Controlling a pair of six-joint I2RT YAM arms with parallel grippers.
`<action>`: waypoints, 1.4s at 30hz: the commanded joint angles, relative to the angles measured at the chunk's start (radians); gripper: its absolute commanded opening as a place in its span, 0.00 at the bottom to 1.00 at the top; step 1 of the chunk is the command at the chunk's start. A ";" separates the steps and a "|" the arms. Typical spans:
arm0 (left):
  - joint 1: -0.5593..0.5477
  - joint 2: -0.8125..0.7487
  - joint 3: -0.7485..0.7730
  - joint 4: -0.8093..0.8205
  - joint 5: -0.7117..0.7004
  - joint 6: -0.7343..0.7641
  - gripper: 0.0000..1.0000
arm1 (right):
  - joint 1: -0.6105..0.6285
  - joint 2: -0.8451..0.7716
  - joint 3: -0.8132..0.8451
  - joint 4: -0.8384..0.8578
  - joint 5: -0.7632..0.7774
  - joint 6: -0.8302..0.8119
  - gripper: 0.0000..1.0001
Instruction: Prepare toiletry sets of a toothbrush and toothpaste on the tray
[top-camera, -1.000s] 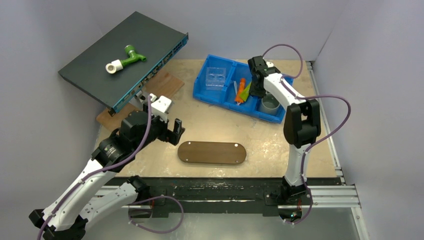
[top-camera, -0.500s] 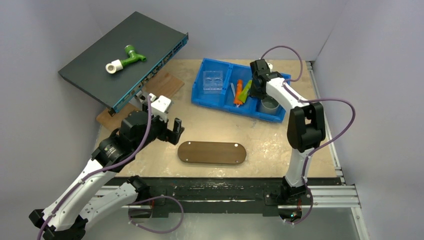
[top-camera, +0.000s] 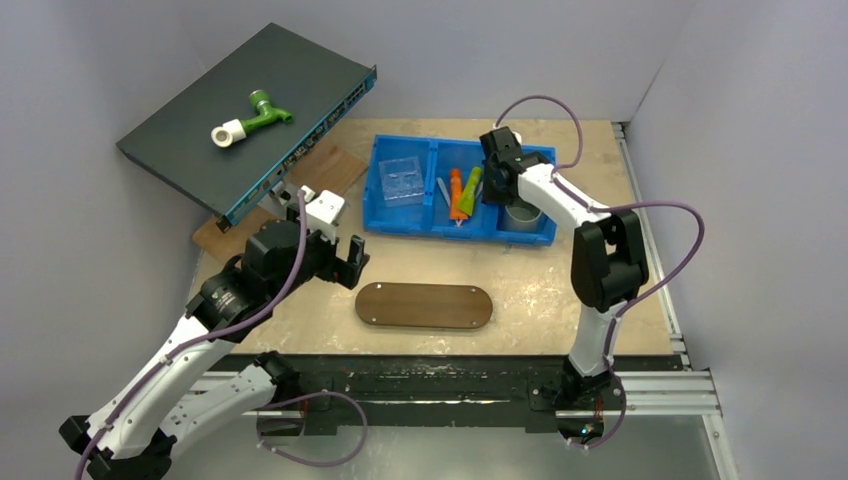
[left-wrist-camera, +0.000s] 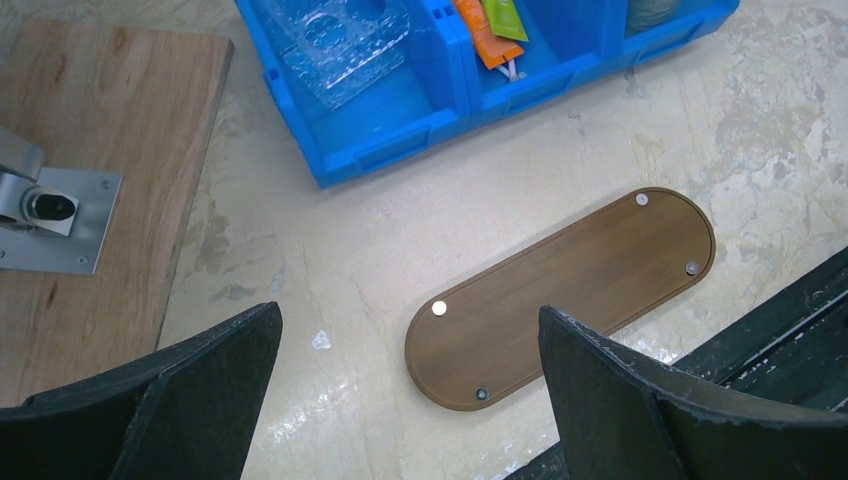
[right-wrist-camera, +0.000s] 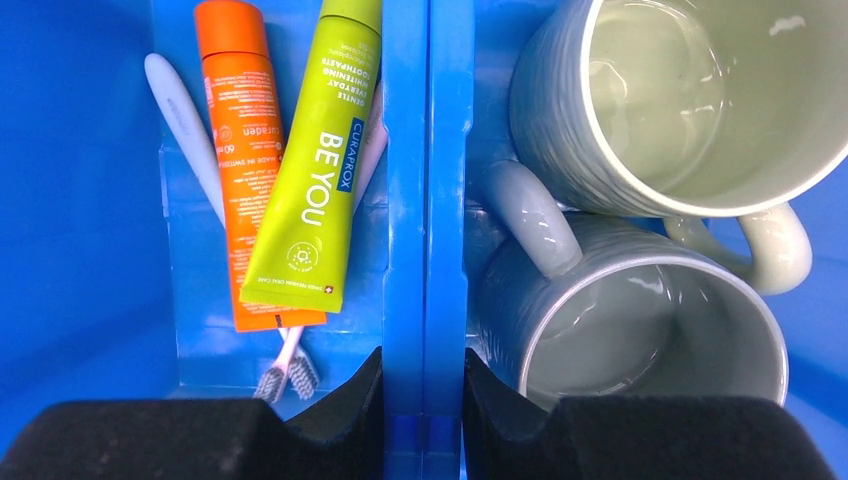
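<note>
"Well, what has changed just now?"

"The blue three-compartment plastic bin (top-camera: 430, 229) has slid left and nearer on the worktop (top-camera: 560, 280). The right gripper (right-wrist-camera: 423, 400) is clamped on its divider wall (right-wrist-camera: 423, 200) and drags it."

"And the toiletries?"

"Not picked yet. The lime-green tube (right-wrist-camera: 315, 170), orange tube (right-wrist-camera: 245, 150), pale blue-white toothbrush (right-wrist-camera: 185, 130) and pink toothbrush (right-wrist-camera: 372, 140) lie in the middle compartment. The glossy dark-brown oval tray (top-camera: 425, 305) is bare. The left gripper (left-wrist-camera: 410, 390) hovers wide open, holding nothing."
</note>
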 joint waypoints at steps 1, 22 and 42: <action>0.003 -0.001 0.003 0.039 -0.010 0.003 1.00 | 0.075 -0.061 0.004 0.046 -0.149 0.015 0.00; 0.005 -0.010 0.002 0.035 -0.012 0.003 1.00 | 0.185 -0.043 0.040 0.058 -0.132 0.167 0.00; 0.008 0.017 0.004 0.035 -0.022 0.009 1.00 | 0.196 -0.086 0.165 -0.120 0.009 0.089 0.42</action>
